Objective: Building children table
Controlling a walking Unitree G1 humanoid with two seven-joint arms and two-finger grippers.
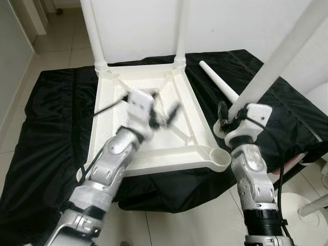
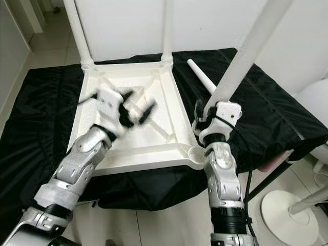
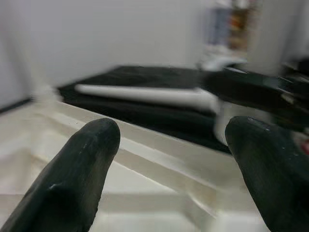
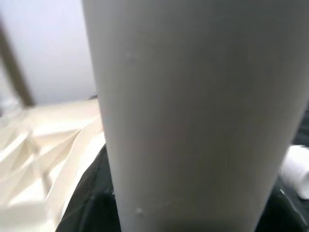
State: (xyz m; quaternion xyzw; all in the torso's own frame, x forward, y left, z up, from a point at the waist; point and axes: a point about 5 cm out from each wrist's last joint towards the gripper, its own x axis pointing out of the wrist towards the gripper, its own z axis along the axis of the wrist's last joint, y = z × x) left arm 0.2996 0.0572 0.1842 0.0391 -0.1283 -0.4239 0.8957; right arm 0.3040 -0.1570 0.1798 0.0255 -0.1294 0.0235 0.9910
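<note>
a: how do the jaws stand?
b: left gripper (image 1: 163, 114), blurred at frame centre, is released over the upturned table top (image 1: 115, 102). right gripper (image 1: 229, 119) is clenched on a white leg (image 1: 277, 56) slanting to the upper right.
a: and beyond them?
b: two legs stand upright in the far corners; a loose leg (image 1: 218, 82) lies on the black cloth (image 1: 48, 113), right of centre.

White wall (image 1: 230, 25) behind, plain, evenly lit. Floor (image 1: 56, 36) = pale square tiles w/ thin grout lines, running off toward a doorway far side. Black cloth (image 1: 46, 133) covers a low surface, wrinkled, hangs over near edge. White round stand base (image 2: 287, 207) on tiles beside cloth's corner.
</note>
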